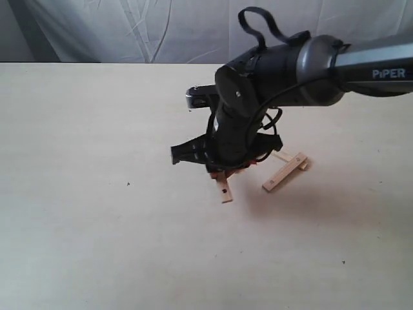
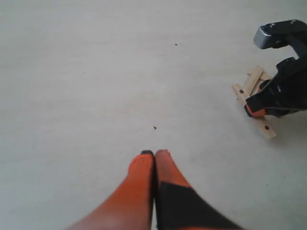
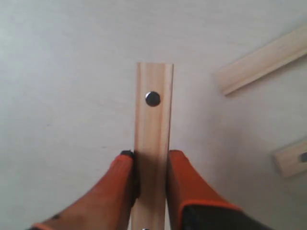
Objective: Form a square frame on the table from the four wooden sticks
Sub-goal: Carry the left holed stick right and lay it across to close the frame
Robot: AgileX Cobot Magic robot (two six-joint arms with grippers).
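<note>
My right gripper (image 1: 222, 169) is shut on a holed wooden stick (image 3: 153, 110), its orange fingers (image 3: 184, 177) pressing the stick's two long edges. The stick's free end (image 1: 224, 189) pokes out below the gripper, held clear of the table (image 1: 77, 194). A second holed stick (image 1: 285, 172) lies to the right, with a plain stick (image 1: 282, 157) crossing at its far end. In the right wrist view, a plain stick (image 3: 266, 60) and a holed end (image 3: 291, 157) lie beside the held one. The left gripper (image 2: 154, 153) is shut on nothing, away from the sticks (image 2: 254, 79).
The wrinkled white cloth backdrop (image 1: 129, 29) hangs behind the table's far edge. The right arm (image 1: 310, 61) reaches in from the right, over the sticks. A few tiny dark specks (image 2: 154, 127) mark the pale tabletop.
</note>
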